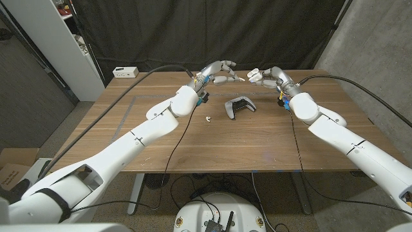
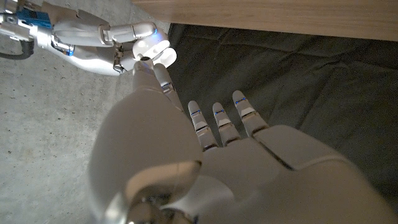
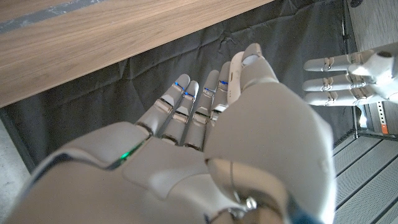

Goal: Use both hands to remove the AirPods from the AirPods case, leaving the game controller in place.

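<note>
My right hand [image 1: 269,75] is raised over the table's far side and holds the small white AirPods case [image 1: 253,75], which also shows as the case [image 2: 153,48]. My left hand [image 1: 219,71] reaches toward it from the left. Its thumb and one finger come together right at the case, and the other fingers [image 2: 214,118] are held straight. An AirPod is pinched there. One white AirPod [image 1: 208,118] lies loose on the table. The grey game controller [image 1: 239,107] sits on the wood below the two hands.
The wooden table [image 1: 212,145] carries a faint taped rectangle at its left. A white power strip [image 1: 125,71] lies at the far left corner. Black cables run along both arms. A dark curtain hangs behind the table and a white shelf stands at the far left.
</note>
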{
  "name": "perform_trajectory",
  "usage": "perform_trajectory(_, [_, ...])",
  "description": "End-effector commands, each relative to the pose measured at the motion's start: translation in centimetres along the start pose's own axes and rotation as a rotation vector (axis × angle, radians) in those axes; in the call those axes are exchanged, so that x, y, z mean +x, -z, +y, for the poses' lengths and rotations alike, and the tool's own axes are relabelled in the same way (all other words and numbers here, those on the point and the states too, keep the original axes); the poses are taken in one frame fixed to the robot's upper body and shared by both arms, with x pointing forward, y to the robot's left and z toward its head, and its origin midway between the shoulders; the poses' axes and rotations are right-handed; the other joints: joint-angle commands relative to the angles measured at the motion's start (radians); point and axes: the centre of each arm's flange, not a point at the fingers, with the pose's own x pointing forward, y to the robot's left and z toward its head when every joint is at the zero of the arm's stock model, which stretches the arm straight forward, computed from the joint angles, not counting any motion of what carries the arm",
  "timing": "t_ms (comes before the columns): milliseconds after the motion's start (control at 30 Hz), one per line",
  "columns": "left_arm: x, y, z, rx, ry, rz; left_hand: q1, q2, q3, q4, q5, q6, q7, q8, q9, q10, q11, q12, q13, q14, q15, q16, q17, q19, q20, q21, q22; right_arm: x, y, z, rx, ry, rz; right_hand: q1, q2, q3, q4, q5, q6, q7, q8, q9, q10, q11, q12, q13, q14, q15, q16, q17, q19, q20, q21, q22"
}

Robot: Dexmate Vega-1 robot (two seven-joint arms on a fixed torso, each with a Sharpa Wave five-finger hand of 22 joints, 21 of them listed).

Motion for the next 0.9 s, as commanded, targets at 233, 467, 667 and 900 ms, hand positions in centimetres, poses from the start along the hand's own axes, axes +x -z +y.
perform_trajectory(233, [1.0, 2.7, -0.9, 0.11, 0.27, 0.168, 0.003, 0.014, 0.004, 0.005, -0.003, 0.0, -0.008, 0.002, 0.05, 0.006, 0.001, -0.003, 0.003, -0.009, -0.053, -0.004, 0.005, -0.005, 0.002, 0.003, 0.001, -0.1, -0.7, 0.5, 0.007, 0.001, 0.017, 0.002, 0.006, 0.005, 0.006, 0.004, 0.078, -0.063, 0.003, 0.218, 0.006, -0.003, 0.001, 0.003, 0.003, -0.16, 0.0, 0.002, -0.004, 0.005, -0.001, 0.003])
perform_trajectory(467, [1.5, 3.0, -2.4, 0.216, 0.341, 0.203, 0.002, 0.015, 0.006, 0.006, -0.004, -0.003, -0.011, 0.001, 0.053, 0.003, 0.002, -0.005, 0.003, -0.019, -0.049, -0.008, 0.005, -0.011, 0.006, 0.002, 0.001, -0.1, -0.7, 0.5, 0.022, -0.004, 0.021, 0.001, 0.006, 0.005, 0.006, 0.004, 0.076, -0.063, 0.001, 0.219, 0.002, -0.002, -0.001, 0.004, 0.003, -0.159, -0.002, 0.002, -0.004, 0.005, -0.001, 0.003])
perform_trajectory(667, [2.0, 3.9, -3.4, 0.259, 0.404, 0.244, 0.001, 0.014, 0.006, 0.007, -0.006, -0.003, -0.013, 0.0, 0.053, -0.012, 0.002, -0.012, 0.003, -0.035, -0.045, -0.013, 0.005, -0.027, 0.011, -0.005, 0.0, 0.0, -0.6, 0.4, 0.039, -0.009, 0.022, -0.001, 0.006, 0.005, 0.008, 0.004, 0.078, -0.062, 0.001, 0.219, 0.001, -0.002, -0.001, 0.004, 0.001, -0.156, -0.003, 0.002, -0.004, 0.005, -0.001, 0.003])
perform_trajectory(900, [2.7, 4.5, -4.5, 0.311, 0.479, 0.284, 0.0, 0.014, 0.007, 0.009, -0.007, -0.005, -0.018, -0.004, 0.051, -0.025, 0.006, -0.017, 0.003, -0.052, -0.036, -0.018, 0.004, -0.038, 0.016, -0.009, -0.001, 0.1, -0.5, 0.2, 0.045, -0.022, 0.031, -0.002, 0.007, 0.005, 0.008, 0.004, 0.078, -0.063, 0.001, 0.22, 0.001, -0.002, -0.002, 0.003, -0.001, -0.155, -0.003, 0.004, -0.004, 0.004, -0.001, 0.003])
